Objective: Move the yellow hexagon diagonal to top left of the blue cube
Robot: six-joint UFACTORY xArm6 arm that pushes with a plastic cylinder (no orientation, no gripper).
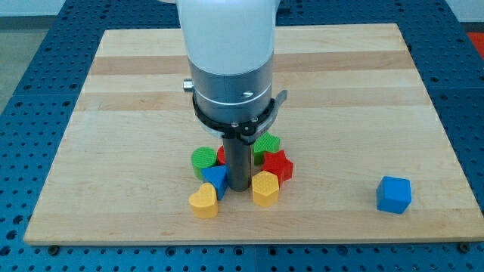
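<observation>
Tip (240,188) amid the block cluster, just left of yellow hexagon (265,188); blue cube (394,195) well right.

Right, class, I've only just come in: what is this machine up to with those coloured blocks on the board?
A robot arm with a straight dark rod is pushing blocks about on a wooden board. My tip stands in the middle of a cluster near the view's bottom: the yellow hexagon just to its right, a blue triangular block to its left, a yellow heart lower left, with a green cylinder, a red star and another green block behind. The blue cube sits alone, far to the view's right.
</observation>
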